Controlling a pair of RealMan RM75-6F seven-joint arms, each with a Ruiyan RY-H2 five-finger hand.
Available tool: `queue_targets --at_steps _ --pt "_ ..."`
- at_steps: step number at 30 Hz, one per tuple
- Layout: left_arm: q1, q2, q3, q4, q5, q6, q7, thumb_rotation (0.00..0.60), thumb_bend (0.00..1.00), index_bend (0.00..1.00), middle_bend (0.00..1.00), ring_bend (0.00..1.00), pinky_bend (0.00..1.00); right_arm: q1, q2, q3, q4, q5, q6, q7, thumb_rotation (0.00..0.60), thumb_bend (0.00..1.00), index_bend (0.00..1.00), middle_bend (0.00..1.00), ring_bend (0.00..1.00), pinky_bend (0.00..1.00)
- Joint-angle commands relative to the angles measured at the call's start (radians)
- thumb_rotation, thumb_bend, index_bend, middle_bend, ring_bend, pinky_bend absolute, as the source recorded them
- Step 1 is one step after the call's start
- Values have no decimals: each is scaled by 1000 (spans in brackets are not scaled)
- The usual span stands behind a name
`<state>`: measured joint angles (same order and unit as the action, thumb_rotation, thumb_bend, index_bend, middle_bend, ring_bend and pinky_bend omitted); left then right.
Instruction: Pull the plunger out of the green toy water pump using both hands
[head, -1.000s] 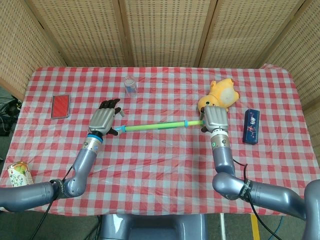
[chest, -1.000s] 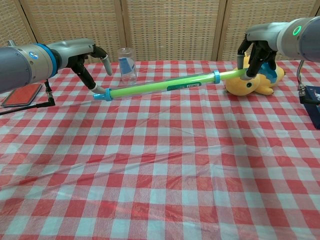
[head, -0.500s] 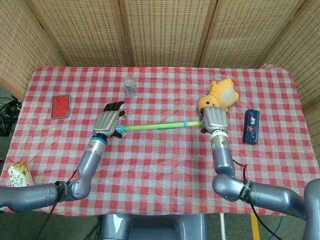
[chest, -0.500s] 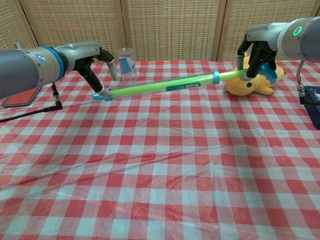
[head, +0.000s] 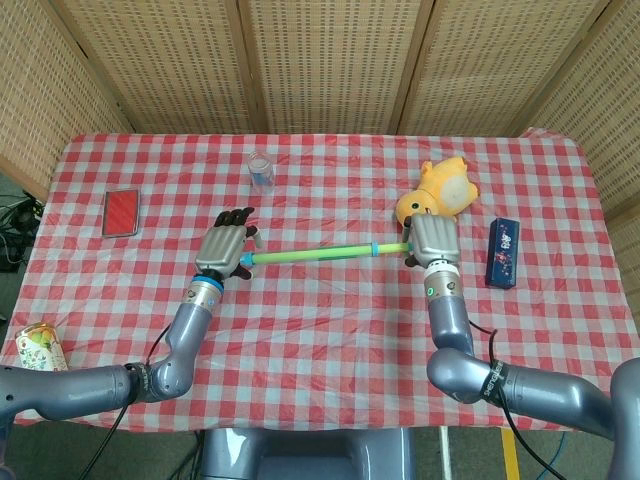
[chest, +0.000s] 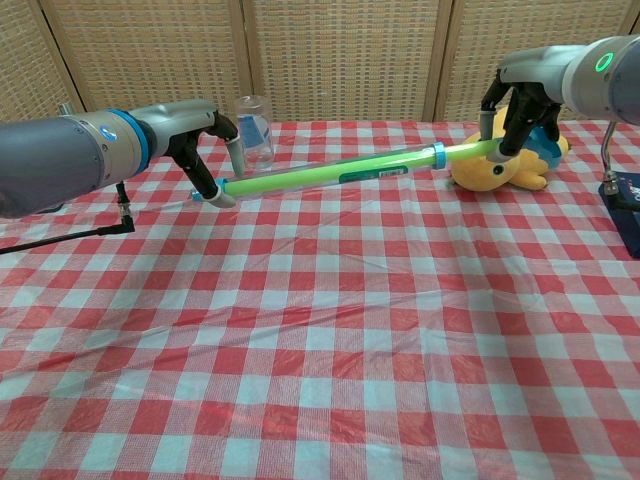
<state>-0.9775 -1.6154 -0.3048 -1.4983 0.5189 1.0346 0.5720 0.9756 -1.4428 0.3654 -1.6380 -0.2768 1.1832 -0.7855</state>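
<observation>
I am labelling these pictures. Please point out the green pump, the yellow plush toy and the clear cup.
green pump (head: 310, 255), head view, middle of its tube.
yellow plush toy (head: 448, 190), head view, its pale belly.
clear cup (chest: 254, 130), chest view, its side wall.

Green toy water pump, long slim tube with blue collars, held off the table, near level, yellow-green plunger protruding at right end

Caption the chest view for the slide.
Both hands, left and right, hold the long green toy water pump above the red checked tablecloth.
</observation>
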Motion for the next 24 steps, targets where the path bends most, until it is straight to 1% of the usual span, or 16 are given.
queue_targets --at_steps 1,6,10,15,24 --pt "-4 -8 2 4 -3 2 4 600 251 463 0 0 0 -2 3 -2 -1 0 -3 4 600 555 849 1000 1000 683" --pt "-7 -20 4 9 -4 9 7 600 335 494 0 0 0 -5 8 -5 -5 -2 -4 11 600 555 848 1000 1000 683" --pt "-9 -38 4 26 -1 25 11 600 374 518 0 0 0 -10 18 -6 -15 -4 -7 19 600 555 849 1000 1000 683" --pt "0 -41 5 23 7 37 8 600 383 531 0 0 0 -16 31 -6 -14 1 -12 31 600 554 849 1000 1000 683" --pt "29 -7 16 -16 29 61 5 600 384 538 0 0 0 -24 38 -14 6 -5 -6 43 600 552 849 1000 1000 683"
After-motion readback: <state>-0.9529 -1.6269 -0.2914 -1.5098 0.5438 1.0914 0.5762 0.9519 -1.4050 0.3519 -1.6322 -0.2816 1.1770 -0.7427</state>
